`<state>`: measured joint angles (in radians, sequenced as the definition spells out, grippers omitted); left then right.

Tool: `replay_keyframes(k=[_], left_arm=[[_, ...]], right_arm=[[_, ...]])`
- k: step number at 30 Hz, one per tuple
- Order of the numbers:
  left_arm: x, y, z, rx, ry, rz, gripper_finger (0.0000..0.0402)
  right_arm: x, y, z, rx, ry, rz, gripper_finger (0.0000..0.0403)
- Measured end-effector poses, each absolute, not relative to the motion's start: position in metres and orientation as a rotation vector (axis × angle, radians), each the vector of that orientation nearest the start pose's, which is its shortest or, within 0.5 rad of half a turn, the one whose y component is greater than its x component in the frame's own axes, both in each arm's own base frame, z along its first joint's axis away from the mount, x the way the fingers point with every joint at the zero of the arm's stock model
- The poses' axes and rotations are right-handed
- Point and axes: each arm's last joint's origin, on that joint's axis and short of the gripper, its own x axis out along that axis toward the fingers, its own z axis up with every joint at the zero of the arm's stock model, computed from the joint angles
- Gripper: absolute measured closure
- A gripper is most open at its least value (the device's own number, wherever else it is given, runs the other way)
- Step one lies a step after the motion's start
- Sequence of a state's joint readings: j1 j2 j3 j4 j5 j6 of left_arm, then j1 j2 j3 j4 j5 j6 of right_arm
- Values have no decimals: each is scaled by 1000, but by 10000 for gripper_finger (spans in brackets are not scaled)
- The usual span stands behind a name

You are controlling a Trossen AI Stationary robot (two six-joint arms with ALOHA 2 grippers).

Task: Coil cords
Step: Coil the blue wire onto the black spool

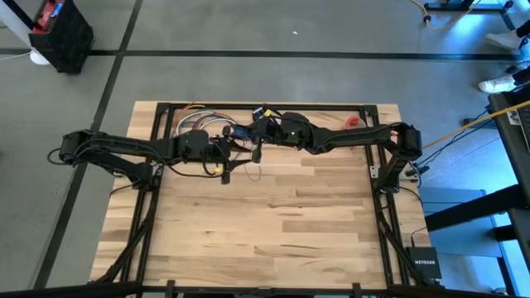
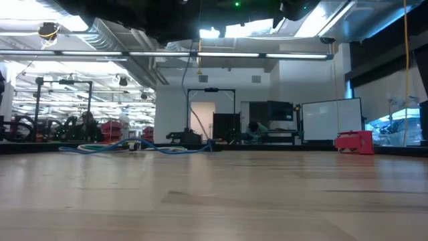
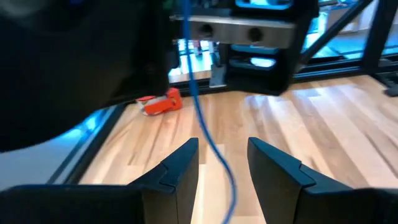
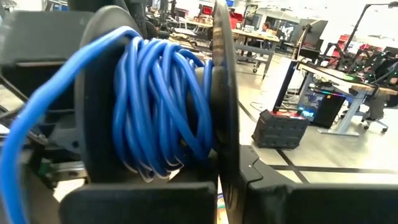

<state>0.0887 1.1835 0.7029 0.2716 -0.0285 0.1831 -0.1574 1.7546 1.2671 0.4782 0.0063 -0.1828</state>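
Blue cord (image 4: 158, 109) thin, limp, light; half wound on black spool (image 4: 221, 93); right tool pinches spool; left tool (image 3: 222, 163) spread, cord between fingers; grip strand near spool, table 12 o'clock.

Blue cord (image 4: 161, 106) on black spool (image 4: 224, 93); light wooden table (image 1: 273, 223).

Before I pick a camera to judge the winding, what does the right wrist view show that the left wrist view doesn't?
Only the right wrist view shows the black spool with many turns of blue cord wound on it, held close to the camera.

Only the left wrist view shows the left gripper with its fingers apart, a single blue strand hanging between them, the wooden table, and a small red object near the table's edge.

Both show the same blue cord.
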Motion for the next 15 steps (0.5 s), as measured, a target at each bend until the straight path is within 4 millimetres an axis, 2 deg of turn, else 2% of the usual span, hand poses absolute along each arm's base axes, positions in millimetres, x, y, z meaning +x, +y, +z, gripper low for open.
replay_keyframes(k=[8, 11, 15], left_arm=[[258, 28, 268, 167, 218, 109, 278], [258, 31, 269, 150, 209, 124, 311], [258, 33, 269, 158, 210, 128, 382]], right_arm=[[404, -64, 300, -186, 25, -162, 400], [404, -64, 300, -186, 25, -162, 400], [404, -64, 300, -186, 25, -162, 400]])
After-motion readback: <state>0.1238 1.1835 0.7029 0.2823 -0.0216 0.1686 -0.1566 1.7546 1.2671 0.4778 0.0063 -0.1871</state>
